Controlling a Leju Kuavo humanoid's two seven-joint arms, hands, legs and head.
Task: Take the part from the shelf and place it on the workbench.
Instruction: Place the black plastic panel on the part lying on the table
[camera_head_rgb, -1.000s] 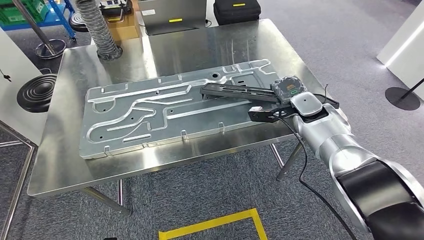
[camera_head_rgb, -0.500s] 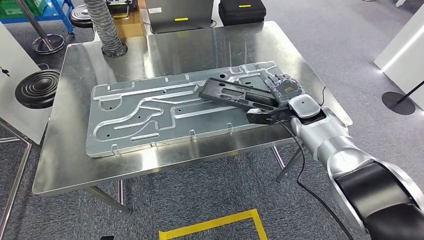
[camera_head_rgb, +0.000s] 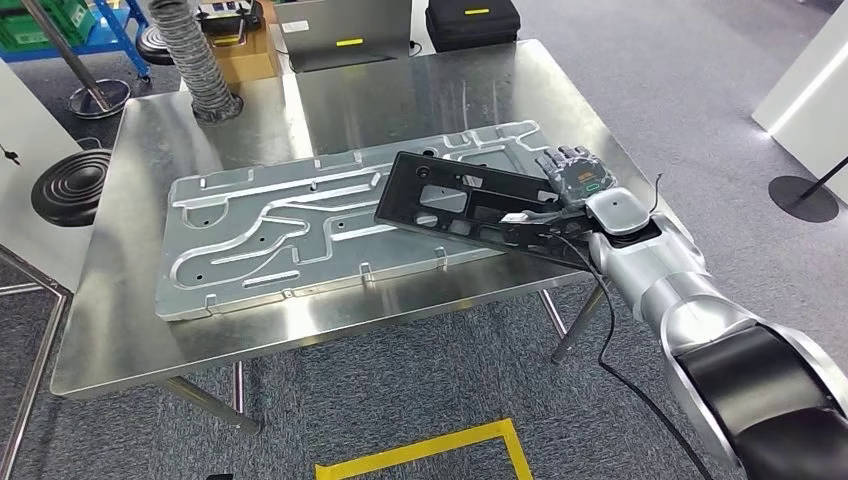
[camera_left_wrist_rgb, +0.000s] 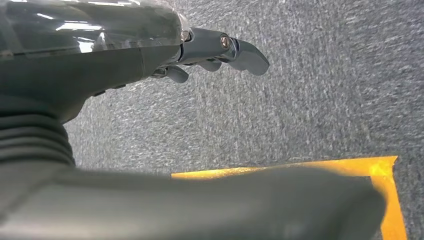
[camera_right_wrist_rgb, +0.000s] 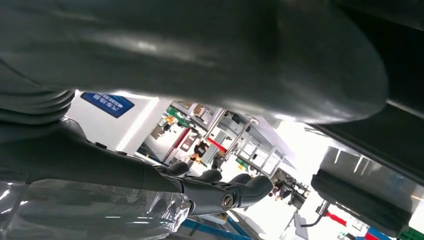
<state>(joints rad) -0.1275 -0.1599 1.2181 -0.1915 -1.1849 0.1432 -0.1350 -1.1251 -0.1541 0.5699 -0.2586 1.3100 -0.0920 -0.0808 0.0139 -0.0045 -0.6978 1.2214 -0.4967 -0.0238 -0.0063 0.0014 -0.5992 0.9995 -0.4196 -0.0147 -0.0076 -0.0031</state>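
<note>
Right hand (camera_head_rgb: 578, 178) is open at the black plastic frame part (camera_head_rgb: 460, 203), by its end nearest the right edge of the workbench (camera_head_rgb: 130, 330). Fingers are spread past the part's back edge; only the thumb reaches over the part, with no grip. Part is long, flat, with cut-out windows. It is flat, broad face turned up toward the camera, and hangs over the right end of the large stamped metal panel (camera_head_rgb: 270, 225) that lies along the middle of the bench. Whether the part's lower edge touches the panel or is just above it, cannot tell. A black cable (camera_head_rgb: 610, 345) runs down from the wrist past the front right corner of the bench.

Left hand (camera_left_wrist_rgb: 220, 50) hangs over grey carpet near a yellow floor marking (camera_left_wrist_rgb: 385, 175); fingers apart and fairly straight, nothing in them.

Handling judgement: part looks light and stiff, moulded plastic, thin webs between the windows. If held at one end only, the long free end gives leverage, so it could twist or slip in the fingers. A smooth plastic rim against a smooth metal panel may slide. A hold nearer mid-length on a solid rail would be steadier; avoid the thin webs.

Task state, judged: part is flat over the panel and let go; whether it touches the panel, cannot tell.
</note>
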